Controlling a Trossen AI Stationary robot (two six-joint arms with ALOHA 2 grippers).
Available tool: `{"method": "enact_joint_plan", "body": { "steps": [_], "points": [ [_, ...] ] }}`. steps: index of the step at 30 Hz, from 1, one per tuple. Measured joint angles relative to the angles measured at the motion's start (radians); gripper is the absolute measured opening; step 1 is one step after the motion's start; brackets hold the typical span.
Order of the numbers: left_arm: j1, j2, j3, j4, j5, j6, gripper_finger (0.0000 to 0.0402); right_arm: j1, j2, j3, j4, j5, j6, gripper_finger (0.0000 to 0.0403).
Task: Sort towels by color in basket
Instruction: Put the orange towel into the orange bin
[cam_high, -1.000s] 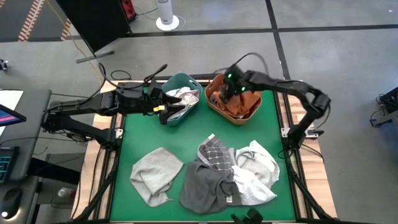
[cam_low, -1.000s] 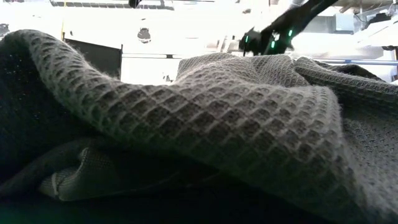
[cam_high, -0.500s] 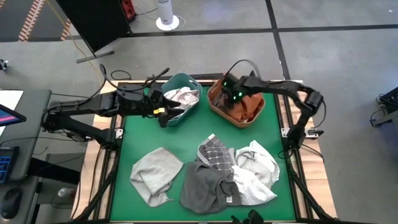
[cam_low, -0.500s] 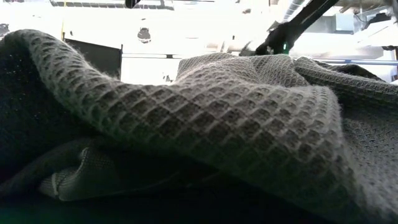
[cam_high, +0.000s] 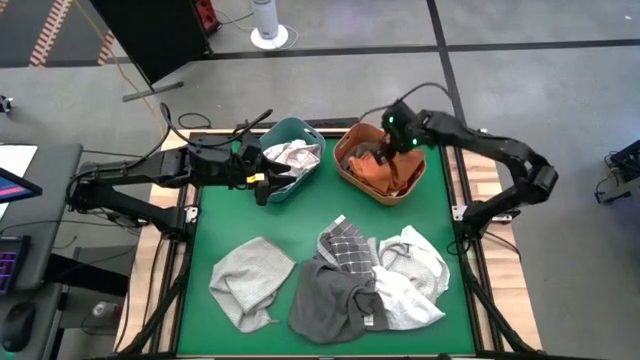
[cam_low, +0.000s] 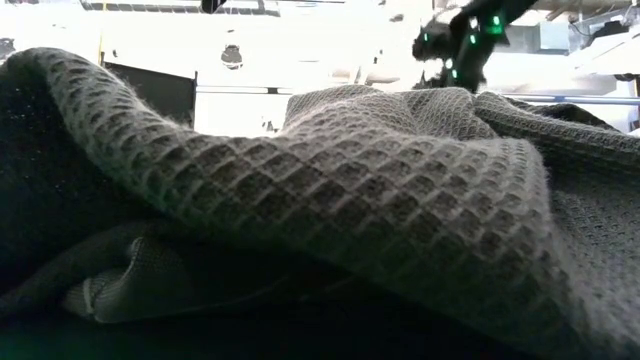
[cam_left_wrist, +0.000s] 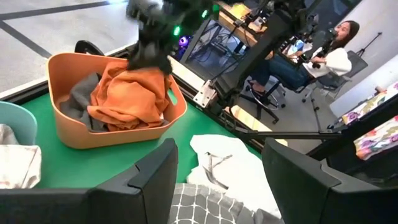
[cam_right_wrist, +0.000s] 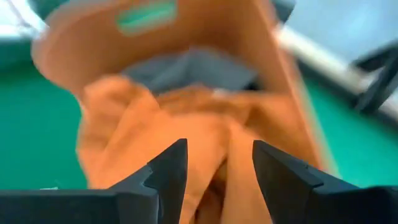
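From my station I see the right gripper (cam_high: 388, 150) hanging over the orange basket (cam_high: 346, 172) at the far right of the green table (cam_high: 215, 225), its two fingers (cam_right_wrist: 168, 168) closed on the rust-orange towel (cam_high: 385, 172) that lies in that basket. A dark grey towel (cam_left_wrist: 79, 99) lies in the same basket, partly under the orange one. The left gripper (cam_high: 262, 180) sits at the near rim of the teal basket (cam_high: 290, 187) at far centre-left, its fingers (cam_left_wrist: 149, 180) parted and empty. In the teal basket I see white cloth (cam_high: 292, 155) bunched up. On the near half of the table the other towels lie loose: a light grey towel (cam_high: 250, 280) to the left, a second dark grey towel (cam_high: 325, 298) in the middle, a checked towel (cam_high: 346, 246) lying partly on top of it, and a white towel (cam_high: 412, 275) to the right, these three touching and overlapping. In the low view dark waffle-weave cloth (cam_low: 330, 210) fills almost everything, with the right arm (cam_low: 460, 35) showing above it. In the left wrist view a person (cam_left_wrist: 311, 53) sits in the room beyond the table.
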Motion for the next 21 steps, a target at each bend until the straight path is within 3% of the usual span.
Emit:
{"method": "enact_joint_plan", "body": {
  "steps": [4, 11, 16, 21],
  "points": [
    [0.000, 0.000, 0.000, 0.000, 0.000, -0.008, 0.0224, 0.010, -0.011, -0.169, 0.216, -0.126, 0.133, 0.0207],
    [0.000, 0.000, 0.000, 0.000, -0.001, -0.019, 0.0224, 0.016, 0.042, -0.425, 0.633, -0.205, 0.321, 0.0207],
    [0.000, 0.000, 0.000, 0.000, -0.002, -0.023, 0.0224, -0.003, 0.106, -0.468, 0.706, -0.282, 0.361, 0.0207],
    [0.000, 0.000, 0.000, -0.001, -0.002, -0.019, 0.0224, -0.003, 0.053, -0.445, 0.679, -0.291, 0.365, 0.0207]
  ]
}}
